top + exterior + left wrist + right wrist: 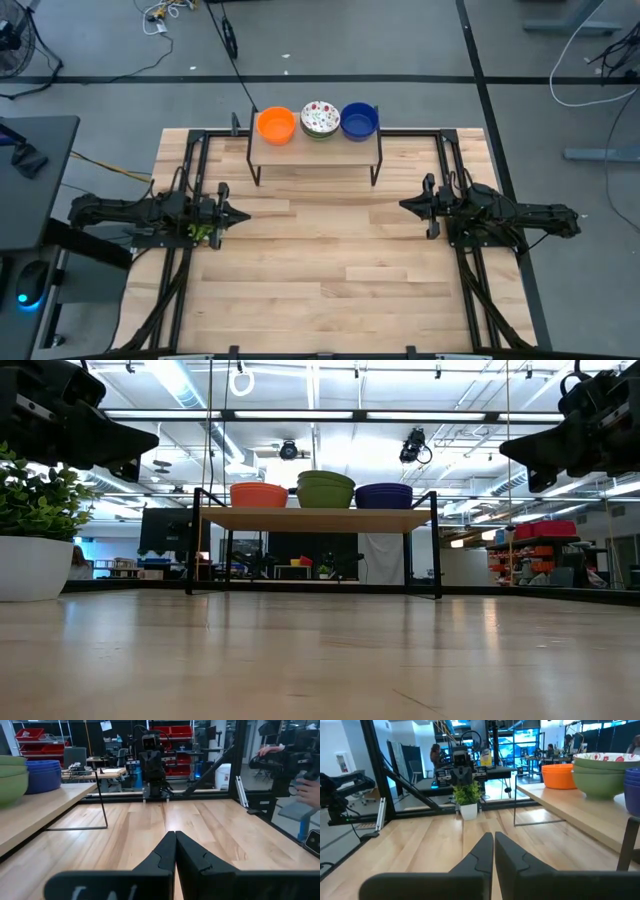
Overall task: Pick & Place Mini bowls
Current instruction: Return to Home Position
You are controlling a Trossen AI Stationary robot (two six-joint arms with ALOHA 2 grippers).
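Three stacks of mini bowls rest on a small raised shelf (pixel 315 150) near the table's far edge: orange bowls (pixel 276 125) on the left, speckled white bowls with green outsides (pixel 320 119) in the middle, blue bowls (pixel 359 120) on the right. The low view shows them as stacks: orange bowls (pixel 259 494), green-sided bowls (pixel 326 489), blue bowls (pixel 384 495). My left gripper (pixel 243 213) is shut above the table's left side, pointing right. My right gripper (pixel 403 206) is shut above the right side, pointing left. Both touch nothing.
A small green plant in a white pot (pixel 32 540) stands on the table under my left arm, plant (pixel 468 800). The shelf stands on thin black legs (pixel 436 545). Bare wooden table (pixel 330 260) lies between and in front of both arms. A person's hand (pixel 310 790) shows beyond the table.
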